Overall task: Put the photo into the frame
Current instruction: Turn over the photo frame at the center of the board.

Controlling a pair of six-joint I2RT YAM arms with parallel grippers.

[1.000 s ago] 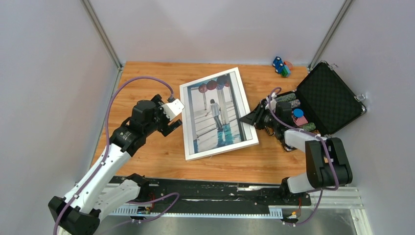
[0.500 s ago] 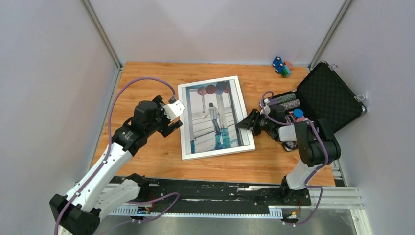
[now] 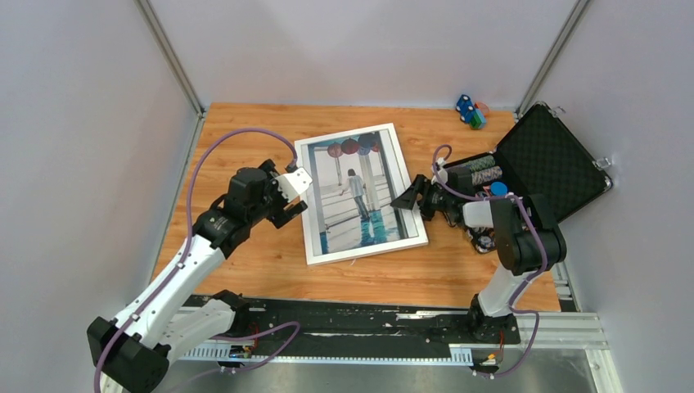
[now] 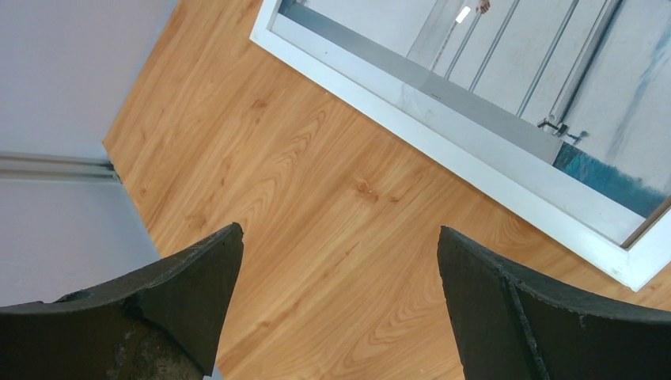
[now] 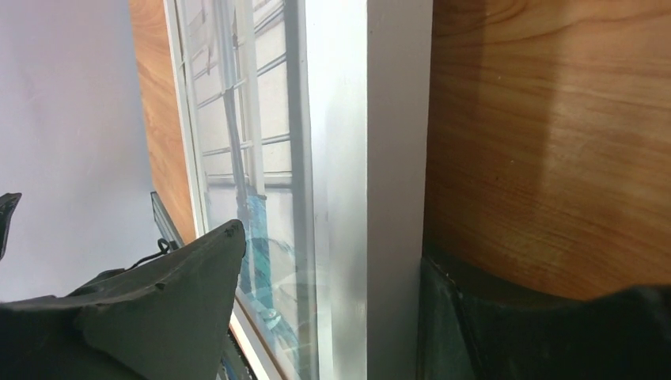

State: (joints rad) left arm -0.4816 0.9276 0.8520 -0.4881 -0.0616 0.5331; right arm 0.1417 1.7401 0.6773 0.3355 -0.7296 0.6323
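Observation:
The frame [image 3: 368,248] lies flat on the wooden table, whitish front face up, with the photo [image 3: 360,196] showing in it: a person on pale steps, red lanterns, teal water. My left gripper [image 3: 288,211] is open and empty, just left of the frame's left rail. In the left wrist view [image 4: 340,261] it hovers over bare wood, with the frame's corner [image 4: 443,142] ahead. My right gripper [image 3: 409,199] is open at the frame's right rail. In the right wrist view [image 5: 328,253] one finger is over the pane and the other is at table level against the rail [image 5: 380,158].
An open black case [image 3: 548,160] with poker chips [image 3: 483,176] stands right of the frame, close behind my right gripper. Small coloured toys [image 3: 470,110] lie at the back right. Grey walls enclose the table on three sides.
The frame's right side has come down and the frame now lies flat, turned slightly. My right gripper has come down along with it. My left gripper has barely moved.

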